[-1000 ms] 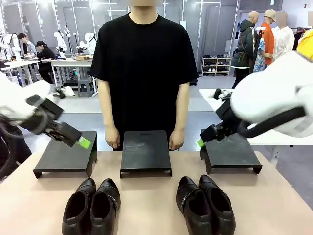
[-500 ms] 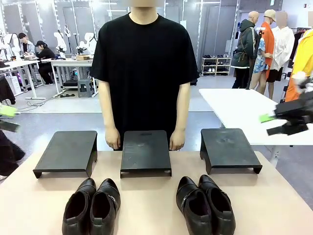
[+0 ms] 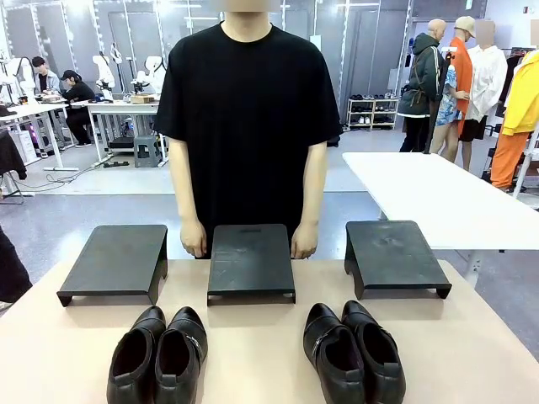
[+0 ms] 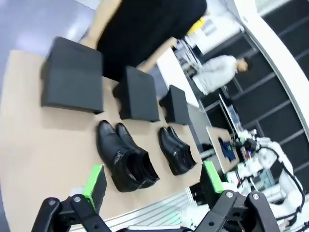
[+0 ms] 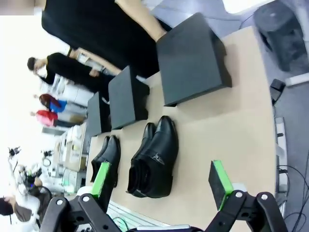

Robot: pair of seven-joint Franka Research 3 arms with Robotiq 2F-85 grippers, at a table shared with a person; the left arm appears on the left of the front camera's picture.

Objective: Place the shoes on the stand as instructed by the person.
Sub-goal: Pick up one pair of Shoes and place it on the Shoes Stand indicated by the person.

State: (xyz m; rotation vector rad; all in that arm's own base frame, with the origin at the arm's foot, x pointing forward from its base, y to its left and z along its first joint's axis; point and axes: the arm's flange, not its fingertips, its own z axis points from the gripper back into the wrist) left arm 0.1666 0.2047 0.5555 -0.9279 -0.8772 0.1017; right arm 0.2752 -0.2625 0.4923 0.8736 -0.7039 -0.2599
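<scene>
My left hand (image 4: 153, 182): fingers spread wide, green pads (image 4: 94, 185) far apart and facing each other, touching nothing. Black linkages splay outward at the bottom edge of the wrist view. The hand hangs high over the surface (image 4: 34, 145), off its left end, tilted down at a slant, wrist rolled so the surface runs skewed across the view.

My right hand (image 5: 160, 182): same state, fingers spread wide, pads (image 5: 220, 184) well apart, touching nothing. It hangs high off the right end of the surface, angled down, wrist rolled roughly a quarter turn. Both hands sit in free air.
</scene>
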